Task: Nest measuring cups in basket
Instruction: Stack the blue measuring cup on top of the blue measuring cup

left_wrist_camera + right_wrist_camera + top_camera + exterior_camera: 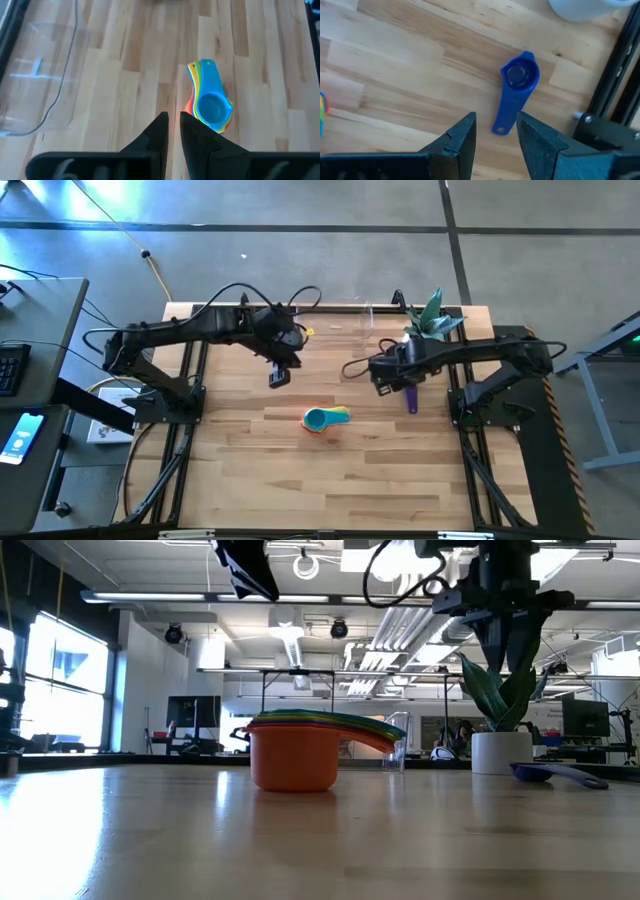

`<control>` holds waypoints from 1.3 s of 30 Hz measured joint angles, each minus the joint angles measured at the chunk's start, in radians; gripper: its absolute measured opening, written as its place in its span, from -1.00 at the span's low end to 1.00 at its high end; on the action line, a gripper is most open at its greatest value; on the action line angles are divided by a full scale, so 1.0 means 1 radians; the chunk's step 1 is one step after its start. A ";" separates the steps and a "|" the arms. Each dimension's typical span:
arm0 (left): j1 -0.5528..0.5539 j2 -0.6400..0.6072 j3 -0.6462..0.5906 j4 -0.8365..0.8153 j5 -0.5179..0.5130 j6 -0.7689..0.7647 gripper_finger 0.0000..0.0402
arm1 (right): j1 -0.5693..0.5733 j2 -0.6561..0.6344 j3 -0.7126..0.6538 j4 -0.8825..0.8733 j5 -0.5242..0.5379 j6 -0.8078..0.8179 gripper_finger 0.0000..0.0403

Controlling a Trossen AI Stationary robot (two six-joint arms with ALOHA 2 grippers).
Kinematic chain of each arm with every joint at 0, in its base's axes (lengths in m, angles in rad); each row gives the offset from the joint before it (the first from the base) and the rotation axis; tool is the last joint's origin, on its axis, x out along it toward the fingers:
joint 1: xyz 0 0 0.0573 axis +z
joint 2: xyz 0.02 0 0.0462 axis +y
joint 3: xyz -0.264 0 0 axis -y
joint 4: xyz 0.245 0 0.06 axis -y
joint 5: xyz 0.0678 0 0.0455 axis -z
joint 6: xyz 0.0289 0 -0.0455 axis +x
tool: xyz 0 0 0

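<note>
The left gripper (279, 377) hangs above the table (400, 470) toward the far left of the boards, its two fingers (156, 137) pressed nearly together with only a thin slit between them and nothing held. The right gripper (385, 385) hangs above the far right part, its fingers (461, 137) spread apart and empty, with a lone blue-purple measuring cup (516, 86) lying on the wood just beyond them, bowl up and handle pointing back toward the fingers.

One stack of nested measuring cups (325, 419) sits near the middle of the table, well apart from both grippers and from every edge; a blue cup is on top, and in the low view an orange bowl (293, 760) carries the rest. How many cups are in the stack cannot be counted. The single cup lies apart from the stack, near the right arm's frame.

One clear basket (345, 322) stands at the far edge, between the two arms, and appears empty. One white pot with a plant (432, 320) stands just beside it on the right. The near half of the table lies open, bare wood out to the front edge.
</note>
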 joint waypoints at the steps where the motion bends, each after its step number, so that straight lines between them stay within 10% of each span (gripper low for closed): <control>1: 0.006 0.000 0.000 0.000 0.000 -0.006 -0.80 | -0.016 0.001 0.000 0.001 -0.003 -0.027 -0.34; 39: 0.116 -0.001 0.000 0.008 -0.002 -0.016 -0.80 | -0.141 -0.030 -0.571 0.585 -0.051 -0.250 -0.38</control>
